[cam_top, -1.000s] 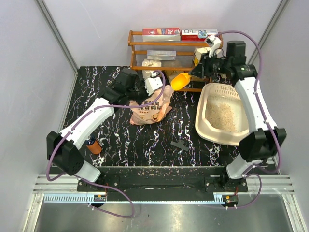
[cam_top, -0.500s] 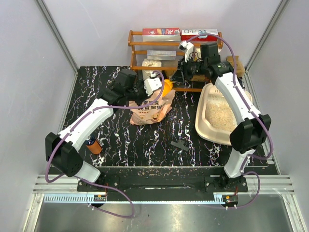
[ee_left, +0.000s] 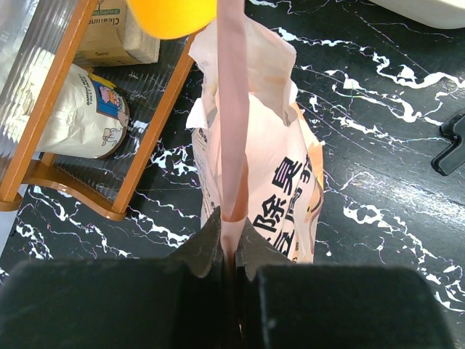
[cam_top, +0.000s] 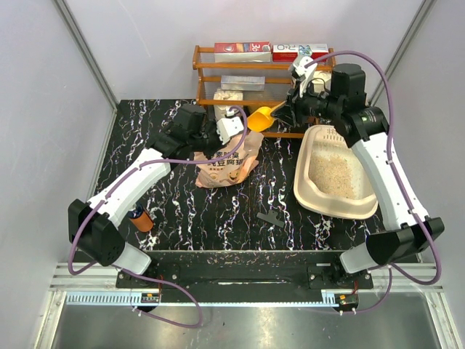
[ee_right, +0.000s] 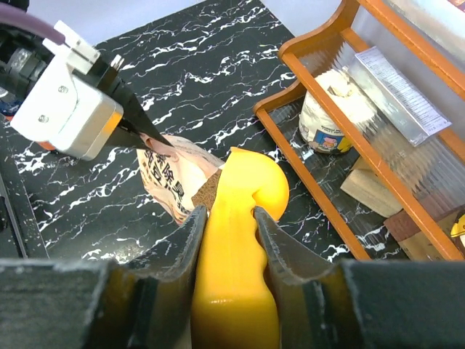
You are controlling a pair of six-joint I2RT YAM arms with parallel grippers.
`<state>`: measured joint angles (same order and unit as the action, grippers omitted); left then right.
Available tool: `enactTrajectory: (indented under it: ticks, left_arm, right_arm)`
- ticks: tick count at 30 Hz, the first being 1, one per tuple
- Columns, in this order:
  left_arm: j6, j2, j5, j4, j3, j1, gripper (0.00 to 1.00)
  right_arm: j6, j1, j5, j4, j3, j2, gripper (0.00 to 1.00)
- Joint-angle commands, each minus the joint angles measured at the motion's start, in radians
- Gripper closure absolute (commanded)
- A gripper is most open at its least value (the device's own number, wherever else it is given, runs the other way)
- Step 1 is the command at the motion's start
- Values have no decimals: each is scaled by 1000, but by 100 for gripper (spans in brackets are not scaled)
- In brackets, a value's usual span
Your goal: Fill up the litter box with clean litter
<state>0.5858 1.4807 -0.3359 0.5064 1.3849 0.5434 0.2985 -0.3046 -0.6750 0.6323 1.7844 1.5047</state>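
The cream litter box (cam_top: pixel 304 177) lies at the right with beige litter (cam_top: pixel 334 174) spread on its floor. The pink-orange litter bag (cam_top: pixel 227 166) stands at the table's middle. My left gripper (cam_top: pixel 234 131) is shut on the bag's top edge (ee_left: pixel 234 131) and holds it up. My right gripper (cam_top: pixel 285 115) is shut on the handle of a yellow scoop (cam_top: pixel 260 118). The scoop (ee_right: pixel 240 240) hangs above the bag's mouth and is empty. The bag also shows in the right wrist view (ee_right: pixel 171 178).
A wooden shelf rack (cam_top: pixel 247 69) with boxes and white sacks stands at the back, close behind the scoop. A black object (cam_top: pixel 271 218) lies on the marble table in front of the box. An orange cylinder (cam_top: pixel 142 220) stands by the left arm.
My right arm swung the scoop left down to the bag's mouth, then lifted it back up and right with nothing in it. My left gripper has kept its hold on the bag.
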Motion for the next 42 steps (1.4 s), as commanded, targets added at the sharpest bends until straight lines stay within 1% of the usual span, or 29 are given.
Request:
enactTrajectory:
  ticks: [1, 7, 12, 15, 16, 18, 19, 20, 22, 25, 29, 36, 39, 40, 42]
  left_arm:
    - [-7, -39, -37, -69, 28, 6, 100]
    - [-15, -36, -35, -71, 39, 6, 100]
    - [-14, -36, -40, -68, 46, 6, 100]
    - [-21, -31, -43, -68, 51, 6, 100]
    - [-24, -33, -46, -68, 51, 6, 100]
    - [-30, -33, -49, -71, 52, 6, 100]
    - [-33, -33, -52, -69, 52, 6, 100]
    - [-34, -33, -54, -69, 52, 6, 100]
    - [-38, -34, -55, -71, 51, 6, 100]
    - [-37, -36, -52, -78, 51, 7, 100]
    - [-41, -30, -49, -94, 58, 7, 100]
    - [-44, -13, -45, -109, 77, 13, 100]
    - [-43, -10, -38, -112, 86, 16, 100]
    - [-38, -10, -37, -112, 86, 15, 100]
    - [-37, -10, -35, -112, 86, 16, 100]
  right_arm:
    - [74, 1, -9, -22, -69, -12, 100]
    - [140, -2, -38, -19, -68, 63, 100]
    - [191, -10, -89, 62, -21, 130, 100]
    - [179, -39, -92, 119, 10, 186, 100]
    - [118, -54, -16, 112, 6, 202, 100]
    - [26, -97, 81, 38, -5, 219, 100]
    - [-63, -112, 198, 20, -3, 235, 100]
    - [-109, -145, 269, -21, -3, 239, 100]
    - [-198, -168, 418, -40, 10, 259, 100]
    - [-229, -200, 553, -65, 12, 278, 100]
    - [-219, -217, 617, -63, -23, 324, 100]
    - [-294, -217, 549, -59, -132, 407, 100]
    - [-380, -217, 456, -69, -140, 427, 100]
    - [-444, -215, 398, -88, -143, 431, 100]
    - [-504, -214, 321, -111, -146, 437, 100]
